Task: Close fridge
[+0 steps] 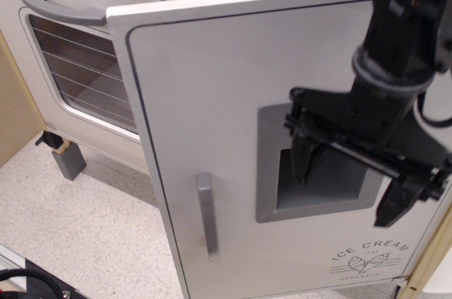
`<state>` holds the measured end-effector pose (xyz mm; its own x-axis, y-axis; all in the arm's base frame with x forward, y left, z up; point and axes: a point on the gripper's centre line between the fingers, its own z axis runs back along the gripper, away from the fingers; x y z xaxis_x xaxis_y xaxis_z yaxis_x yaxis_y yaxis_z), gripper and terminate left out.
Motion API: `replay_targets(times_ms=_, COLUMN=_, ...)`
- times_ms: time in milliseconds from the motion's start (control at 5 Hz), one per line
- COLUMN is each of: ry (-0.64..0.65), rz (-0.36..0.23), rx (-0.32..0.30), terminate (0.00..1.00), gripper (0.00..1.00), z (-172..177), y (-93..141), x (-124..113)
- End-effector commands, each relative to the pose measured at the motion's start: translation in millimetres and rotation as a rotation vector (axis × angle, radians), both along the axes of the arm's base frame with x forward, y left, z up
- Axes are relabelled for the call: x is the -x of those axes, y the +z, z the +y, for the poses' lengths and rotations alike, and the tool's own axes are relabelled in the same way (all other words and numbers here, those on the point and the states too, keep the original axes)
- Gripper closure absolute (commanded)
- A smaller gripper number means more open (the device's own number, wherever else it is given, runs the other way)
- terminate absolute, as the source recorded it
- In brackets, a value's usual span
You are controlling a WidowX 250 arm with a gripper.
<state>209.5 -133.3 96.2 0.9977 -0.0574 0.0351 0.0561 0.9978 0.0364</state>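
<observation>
Against the ajar fridge (233,101) door, which fills the middle of the view and swings out in front of the oven (70,59), the hand (349,182) hangs released — one finger in the grey recess. Judged step: pushing the door shut; next calls for steady pressure toward the cabinet.
</observation>
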Motion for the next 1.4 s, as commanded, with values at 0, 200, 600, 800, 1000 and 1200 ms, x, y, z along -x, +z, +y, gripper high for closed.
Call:
replay_targets(times_ms=0, ry=0.09, rz=-0.104, rx=0.028, terminate=0.0, gripper=0.0, z=19, y=19, x=21)
replay_targets(times_ms=200, ry=0.161, rz=-0.172, rx=0.023, terminate=0.0, gripper=0.0, z=39, y=27, x=21)
replay_targets(times_ms=600, ry=0.268, rz=-0.279, rx=0.015, terminate=0.0, gripper=0.0, z=79, y=33, x=0)
replay_targets(times_ms=800, ry=0.28, rz=-0.327, rx=0.012, terminate=0.0, gripper=0.0, z=91, y=32, x=-12)
replay_targets(times_ms=1000, ry=0.228, rz=-0.342, rx=0.029, terminate=0.0, gripper=0.0, z=103, y=30, x=-29)
replay_targets(times_ms=1200, ry=0.21, rz=-0.362, rx=0.019, terminate=0.0, gripper=0.0, z=118, y=26, x=-51)
